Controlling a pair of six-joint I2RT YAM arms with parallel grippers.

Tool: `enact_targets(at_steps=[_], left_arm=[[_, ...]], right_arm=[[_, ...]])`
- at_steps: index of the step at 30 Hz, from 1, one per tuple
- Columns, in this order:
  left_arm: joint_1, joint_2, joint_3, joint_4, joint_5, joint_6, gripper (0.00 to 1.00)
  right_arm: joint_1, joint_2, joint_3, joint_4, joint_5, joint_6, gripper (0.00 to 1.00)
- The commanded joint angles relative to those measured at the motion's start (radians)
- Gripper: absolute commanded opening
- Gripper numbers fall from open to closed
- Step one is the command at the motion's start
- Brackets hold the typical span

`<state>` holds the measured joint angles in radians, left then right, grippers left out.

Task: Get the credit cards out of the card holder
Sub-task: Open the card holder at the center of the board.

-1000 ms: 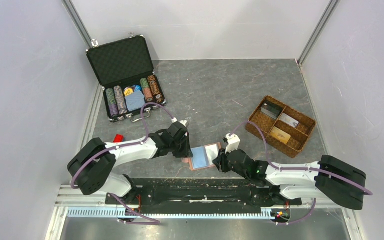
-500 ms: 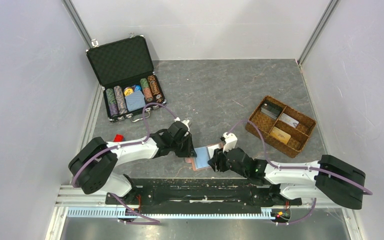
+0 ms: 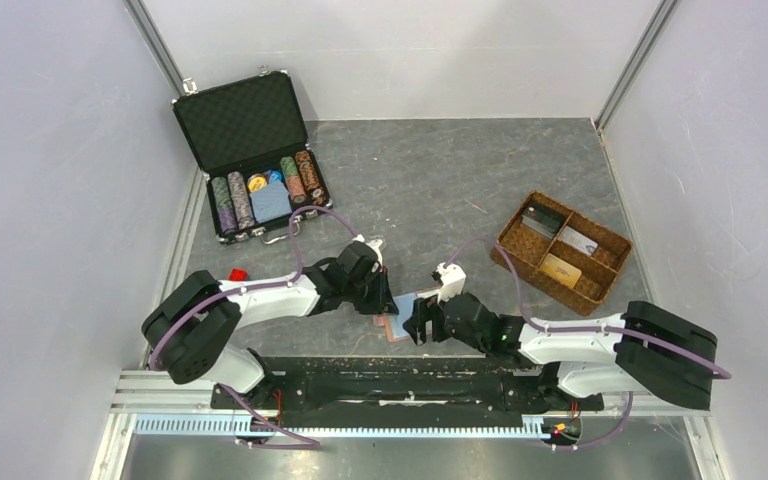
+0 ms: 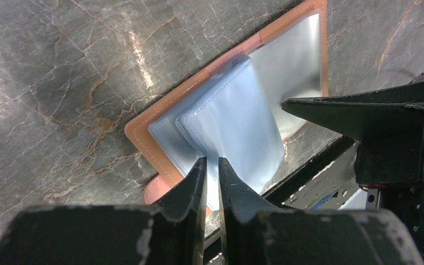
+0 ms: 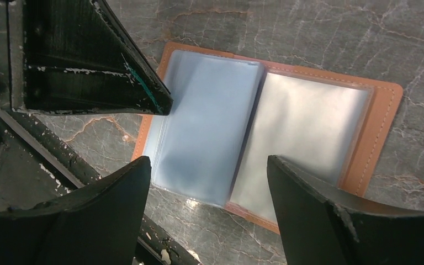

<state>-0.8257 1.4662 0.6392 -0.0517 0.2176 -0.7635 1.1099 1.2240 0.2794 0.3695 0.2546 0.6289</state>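
The card holder [image 3: 397,312] lies open near the table's front edge, tan leather with cloudy pale blue sleeves [image 5: 210,127]. Through the sleeves I cannot make out a card. My left gripper [image 4: 211,161] is shut at the holder's left side, its tips pinching a raised sleeve page [image 4: 237,127]. My right gripper [image 5: 208,161] hovers open just above the holder, one finger on either side of the fold, touching nothing. Three credit cards lie in the woven tray: dark grey [image 3: 542,217], white [image 3: 578,240] and tan [image 3: 558,268].
The brown woven divided tray [image 3: 520,262] stands at the right. An open black chip case [image 3: 240,120] with poker chips stands at the back left. A small red object [image 3: 236,275] lies by the left arm. The black front rail [image 3: 390,365] runs right beside the holder.
My right gripper has moved left over the holder and opened wide. The holder has shifted a little to the right. The left gripper stays shut in place.
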Motion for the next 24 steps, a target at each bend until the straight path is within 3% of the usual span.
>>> enact_targets(at_steps=[1,7,14,24], left_arm=[[0.003,-0.003,0.023,0.048,0.019,-0.016,0.19],[0.004,-0.026,0.014,0.046,-0.002,-0.027,0.19],[0.004,-0.028,0.005,0.037,-0.006,-0.028,0.19],[0.005,-0.052,0.006,0.006,-0.037,-0.015,0.19]], right_arm=[[0.033,0.042,0.07,-0.057,0.086,-0.019,0.83],[0.114,0.104,0.157,-0.169,0.26,-0.031,0.87],[0.17,0.194,0.241,-0.273,0.388,-0.021,0.86],[0.18,0.149,0.206,-0.246,0.401,0.015,0.59]])
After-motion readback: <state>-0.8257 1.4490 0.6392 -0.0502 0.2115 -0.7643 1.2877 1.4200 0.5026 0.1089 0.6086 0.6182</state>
